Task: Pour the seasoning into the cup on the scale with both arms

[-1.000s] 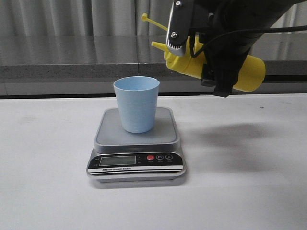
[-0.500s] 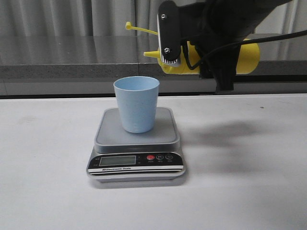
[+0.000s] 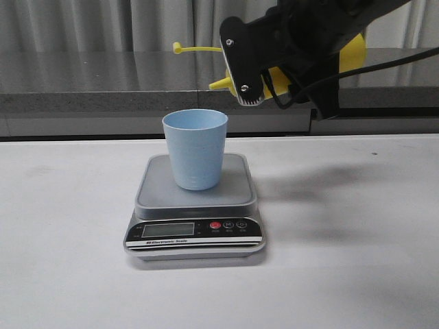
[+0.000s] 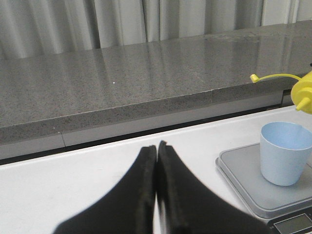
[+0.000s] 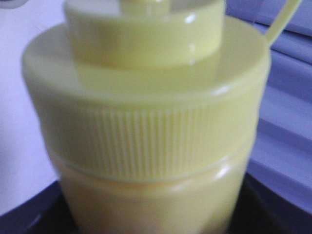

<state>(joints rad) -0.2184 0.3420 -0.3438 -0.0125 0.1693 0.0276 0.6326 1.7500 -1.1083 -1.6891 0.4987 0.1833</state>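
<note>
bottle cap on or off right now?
Off. The tethered cap dangles on its strap, clear of the bare nozzle of the seasoning bottle, which the right gripper holds tipped toward the cup.

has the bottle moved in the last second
Yes. The bottle has swung left and tipped further, its nozzle now nearer above the cup, which stayed put.

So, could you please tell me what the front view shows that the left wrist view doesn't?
Only the front view shows the right gripper holding the seasoning bottle tipped toward the cup, and the scale's display with its red button. Only the left wrist view shows the left gripper, fingers together. Both show the cup on the scale, the nozzle and tethered cap.
</note>
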